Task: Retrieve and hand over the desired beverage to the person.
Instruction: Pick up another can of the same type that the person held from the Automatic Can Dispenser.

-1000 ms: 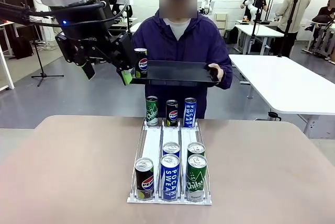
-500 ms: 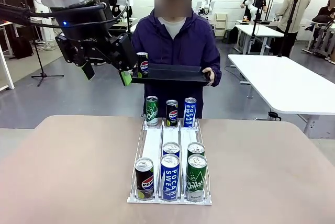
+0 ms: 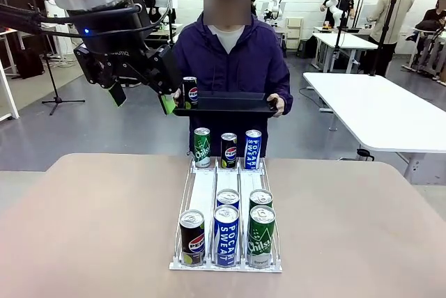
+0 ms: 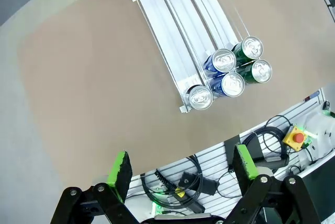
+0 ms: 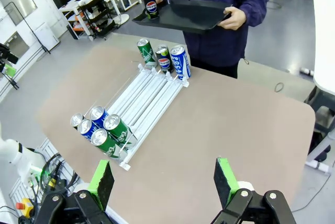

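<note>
Tabletop (image 3: 83, 228) lies bare and wide on both sides of the rack (image 3: 203, 193), whose three lanes are open between the can rows. At the far end stand a green Chilsung can (image 3: 202, 147), a black Pepsi can (image 3: 228, 150) and a blue Pocari Sweat can (image 3: 253, 149). The same three brands fill the near end.

Beyond the far edge the person (image 3: 233, 54) holds a black tray (image 3: 230, 105), and a Pepsi can on it (image 3: 189, 92) stands upright at its left end. The left gripper (image 3: 143, 97) hangs high with jaws wide and nothing between them. One pad shows beside the tray's left edge, depth unclear. The right gripper (image 5: 164, 178) also has its jaws wide, holding nothing.
</note>
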